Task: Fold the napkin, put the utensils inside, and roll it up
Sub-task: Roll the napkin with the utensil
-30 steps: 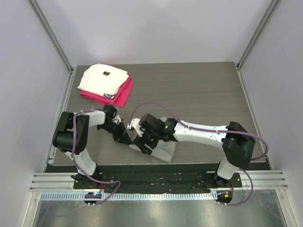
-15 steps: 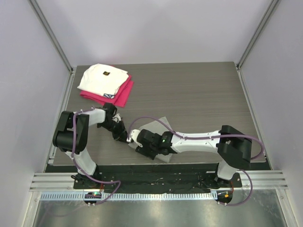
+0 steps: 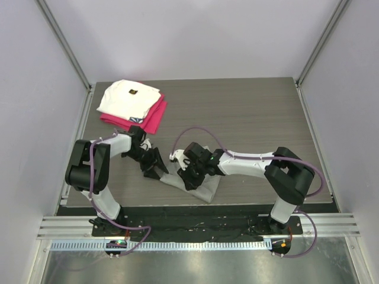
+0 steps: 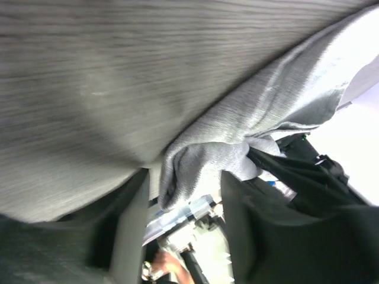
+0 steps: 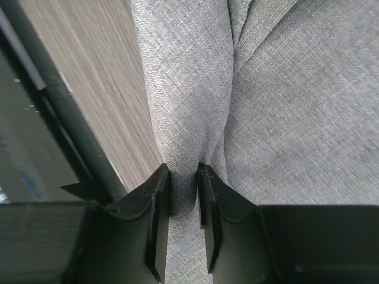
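Grey fabric sits between the fingers of the right gripper (image 5: 183, 177), which pinch a rolled ridge of the napkin (image 5: 278, 118) tight. The left gripper (image 4: 185, 192) stands partly apart around the napkin's bunched end, with a slim gap on one side. Both grippers meet by the table's (image 3: 254, 118) near edge, left of its middle, where the napkin lies partly rolled. A white cloth (image 3: 127, 97) rests on a red cloth (image 3: 155, 120) at the far left corner.

Obstacles: cloth stack (image 3: 131, 106), upper left; left arm (image 3: 89, 168), right arm (image 3: 249, 165) and napkin (image 3: 208, 188), lower centre. Passage: bare table (image 3: 260, 118), upper centre and right side.
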Robot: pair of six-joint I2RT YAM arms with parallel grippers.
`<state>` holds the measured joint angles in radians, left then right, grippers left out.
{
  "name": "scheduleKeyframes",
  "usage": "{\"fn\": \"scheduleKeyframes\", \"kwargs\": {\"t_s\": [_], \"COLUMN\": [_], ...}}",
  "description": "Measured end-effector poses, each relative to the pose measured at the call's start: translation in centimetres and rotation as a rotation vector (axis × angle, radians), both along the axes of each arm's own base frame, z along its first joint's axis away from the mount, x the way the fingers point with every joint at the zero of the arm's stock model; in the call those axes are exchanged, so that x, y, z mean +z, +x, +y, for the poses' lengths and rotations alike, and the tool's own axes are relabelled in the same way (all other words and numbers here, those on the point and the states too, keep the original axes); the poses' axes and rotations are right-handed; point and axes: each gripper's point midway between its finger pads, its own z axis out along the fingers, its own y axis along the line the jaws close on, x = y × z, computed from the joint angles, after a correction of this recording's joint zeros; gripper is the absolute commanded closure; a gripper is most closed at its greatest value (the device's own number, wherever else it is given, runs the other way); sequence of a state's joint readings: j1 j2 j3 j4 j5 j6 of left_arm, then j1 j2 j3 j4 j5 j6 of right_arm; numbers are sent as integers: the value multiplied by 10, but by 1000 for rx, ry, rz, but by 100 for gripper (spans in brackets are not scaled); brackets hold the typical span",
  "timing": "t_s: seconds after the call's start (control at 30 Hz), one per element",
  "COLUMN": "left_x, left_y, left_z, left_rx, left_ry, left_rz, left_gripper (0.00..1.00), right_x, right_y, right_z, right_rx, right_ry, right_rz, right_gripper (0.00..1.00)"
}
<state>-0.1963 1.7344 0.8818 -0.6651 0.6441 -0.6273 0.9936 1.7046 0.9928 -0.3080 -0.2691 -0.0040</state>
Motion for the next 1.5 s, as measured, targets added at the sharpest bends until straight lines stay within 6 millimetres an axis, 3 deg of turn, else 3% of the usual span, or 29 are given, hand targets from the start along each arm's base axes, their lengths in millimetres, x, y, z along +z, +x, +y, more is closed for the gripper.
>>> {"fn": "scheduleKeyframes", "kwargs": {"t_s": [0.13, 0.33, 0.53, 0.9, 1.2, 1.33, 1.4, 1.5], "left_x": [11, 26, 19, 15, 11, 4, 4, 3], "left_y": [6, 13, 5, 3, 8, 7, 7, 9], "left_z": [1, 1, 1, -8, -24, -26, -27, -28], "left_rx": [-9, -28, -36, -59, -66, -57, -51, -45], "left_ry": [2, -13, -26, -82, -121, -122, -128, -128], "left_rz": [-68, -167, -178, -219, -231, -191, -179, -170], "left_gripper": [30, 29, 31, 37, 43, 44, 43, 43], "right_x": [-3, -4, -6, -14, -15, -15, -15, -7], "right_y": [0, 5, 10, 29, 31, 32, 33, 35], "right_z": [1, -4, -8, -20, -21, -21, -21, -20], "right_rx": [7, -10, -46, -164, -186, -195, -204, -212], "right_ry": [88, 219, 305, 355, 353, 341, 329, 316], "right_rz": [173, 438, 622, 788, 825, 824, 825, 813], "right_gripper": [73, 78, 82, 85, 84, 73, 58, 46]}}
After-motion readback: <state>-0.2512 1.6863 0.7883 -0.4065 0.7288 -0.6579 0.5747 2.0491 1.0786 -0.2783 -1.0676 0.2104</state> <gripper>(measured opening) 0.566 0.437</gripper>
